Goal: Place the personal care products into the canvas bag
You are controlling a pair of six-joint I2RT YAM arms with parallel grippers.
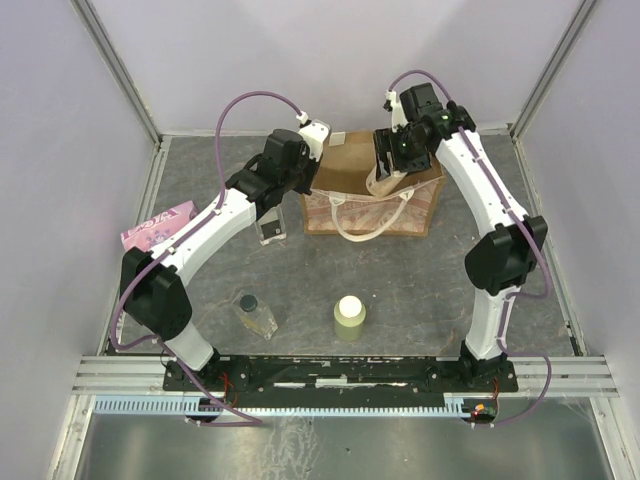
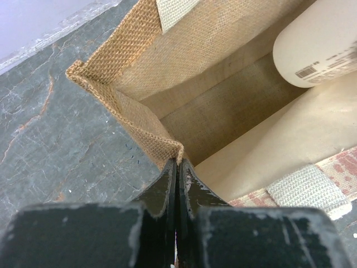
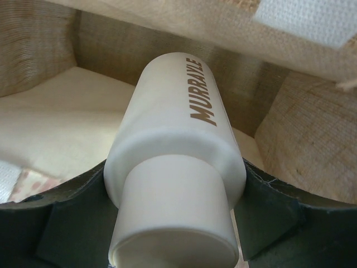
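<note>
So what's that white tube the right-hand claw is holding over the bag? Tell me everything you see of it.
It is a cream cylindrical bottle, smooth and matte, plastic by the look, with a narrower round cap of the same colour. Brown lettering runs along its side; a barcode shows elsewhere on it. The right gripper clamps its shoulder, cap end nearest the wrist, body pointing down into the open canvas bag. Whether it touches the bag's floor cannot be told.

4 bottles (image 1: 258,313) (image 1: 349,318) (image 1: 271,230) (image 3: 178,139), 1 canvas bag (image 1: 322,214), 1 pink packet (image 1: 160,225).
</note>
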